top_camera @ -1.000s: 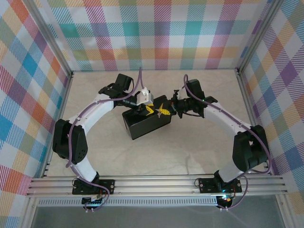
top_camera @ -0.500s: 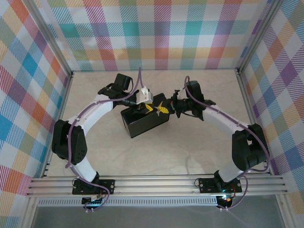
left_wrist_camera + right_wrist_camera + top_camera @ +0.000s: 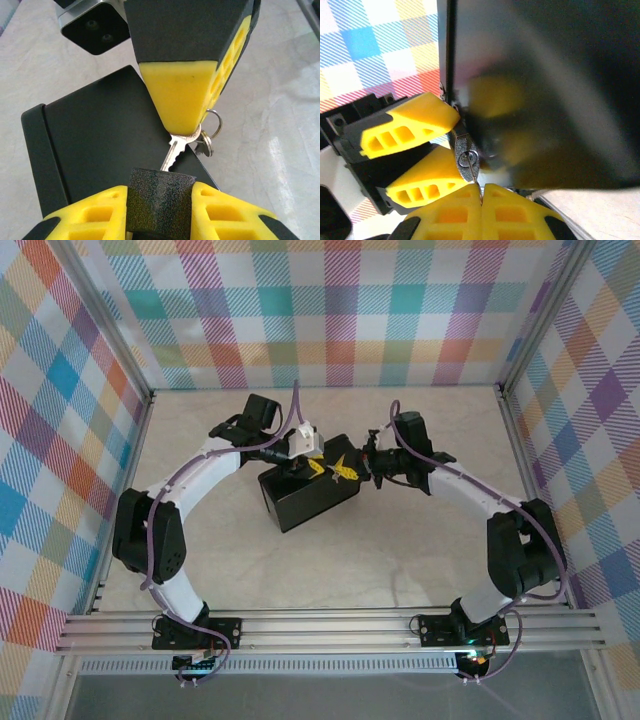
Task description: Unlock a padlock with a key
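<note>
Padlock [image 3: 159, 190] and key [image 3: 172, 154] are both in hand, so I judge the fetching part of the job done. In the left wrist view my left gripper [image 3: 161, 212] has its yellow fingers pressed on either side of the dark, grainy padlock, which it holds just above the near corner of the black box [image 3: 95, 140]. My right gripper [image 3: 192, 127] comes in from above with its tips pinched together on the key's head. A small key ring [image 3: 214, 121] with a second key hangs beside them.

The toothed blade runs down from those tips and meets the top face of the padlock. I take that as the insertion step under way. From here I cannot tell how deep the blade sits, or whether it is in the keyway at all rather than resting against the body.

The right wrist view shows the closed tips lined up on the lock, but it is blurred close in and adds little. In the top view both grippers meet over the box.

Nothing shows the shackle, so I cannot say whether it has opened. By my reckoning the work left is to seat the key fully, turn it, and see the shackle release.
</note>
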`<state>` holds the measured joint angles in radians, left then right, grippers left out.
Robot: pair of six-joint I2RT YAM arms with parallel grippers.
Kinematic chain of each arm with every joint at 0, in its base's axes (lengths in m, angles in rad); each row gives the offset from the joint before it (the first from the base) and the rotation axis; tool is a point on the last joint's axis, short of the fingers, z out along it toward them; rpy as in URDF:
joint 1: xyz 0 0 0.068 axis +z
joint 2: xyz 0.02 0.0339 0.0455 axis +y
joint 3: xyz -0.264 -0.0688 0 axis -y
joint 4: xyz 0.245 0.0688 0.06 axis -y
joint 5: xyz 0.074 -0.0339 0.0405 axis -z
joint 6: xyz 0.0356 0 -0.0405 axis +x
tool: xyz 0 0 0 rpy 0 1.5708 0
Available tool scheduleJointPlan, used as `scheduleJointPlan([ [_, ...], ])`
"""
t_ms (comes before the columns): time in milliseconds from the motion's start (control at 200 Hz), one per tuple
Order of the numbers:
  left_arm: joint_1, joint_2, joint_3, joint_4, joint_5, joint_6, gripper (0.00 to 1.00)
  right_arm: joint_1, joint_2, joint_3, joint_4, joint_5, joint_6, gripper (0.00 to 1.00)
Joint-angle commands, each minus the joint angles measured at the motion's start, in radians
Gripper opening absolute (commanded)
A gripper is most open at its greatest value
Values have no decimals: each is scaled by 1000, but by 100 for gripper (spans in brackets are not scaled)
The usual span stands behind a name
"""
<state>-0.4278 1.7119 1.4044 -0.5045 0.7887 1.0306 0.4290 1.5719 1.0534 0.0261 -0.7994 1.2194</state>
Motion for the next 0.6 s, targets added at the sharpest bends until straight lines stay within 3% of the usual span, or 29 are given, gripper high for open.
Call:
scheduleJointPlan([
  [0,-101,38,-33,130,159,-40,13,102,-1,58,346,-223,107,3],
  [60,-101,40,-35,123,131,-37,14,107,-35,120,64,-184,-125,3],
  [125,-101,41,-29,97,116,-19,14,127,-56,234,-403,12,-508,3],
  [185,-98,34,-31,87,117,-14,15,142,-49,274,-580,96,-719,4],
  [240,-97,27,-42,98,123,-18,15,128,-54,226,-537,52,-734,5],
  [365,-96,22,-70,145,126,-57,15,115,-86,54,-181,-81,-571,7],
  [465,-97,14,-85,157,137,-71,15,116,-48,49,-3,-211,-388,8],
  [595,-97,1,-131,269,115,-120,15,117,-15,76,99,-239,-196,11],
])
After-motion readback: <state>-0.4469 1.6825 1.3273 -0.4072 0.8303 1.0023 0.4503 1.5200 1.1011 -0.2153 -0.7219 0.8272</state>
